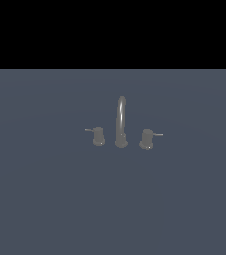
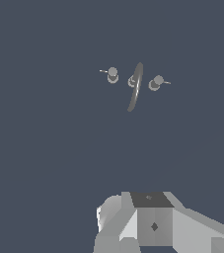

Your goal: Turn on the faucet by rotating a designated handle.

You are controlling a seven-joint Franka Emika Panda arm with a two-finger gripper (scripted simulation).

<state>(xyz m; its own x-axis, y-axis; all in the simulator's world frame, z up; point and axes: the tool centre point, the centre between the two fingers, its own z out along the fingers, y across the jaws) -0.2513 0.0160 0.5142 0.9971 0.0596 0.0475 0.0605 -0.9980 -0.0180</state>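
Because the twin knob [image 1: 146, 139] stood at three o'clock of the spout [image 1: 121, 122], the handle [image 1: 98, 135] risked confusion; the gripper's spread could not be told.

The faucet [image 1: 121, 124] stood near the middle of the bench [image 1: 45, 199]. Its spout [image 1: 121, 112] rose between two knobs. The handle [image 1: 97, 135] sat at the spout's nine o'clock in the exterior view, the twin knob [image 1: 147, 139] at three o'clock, perhaps slightly nearer the camera. All three stood apart.
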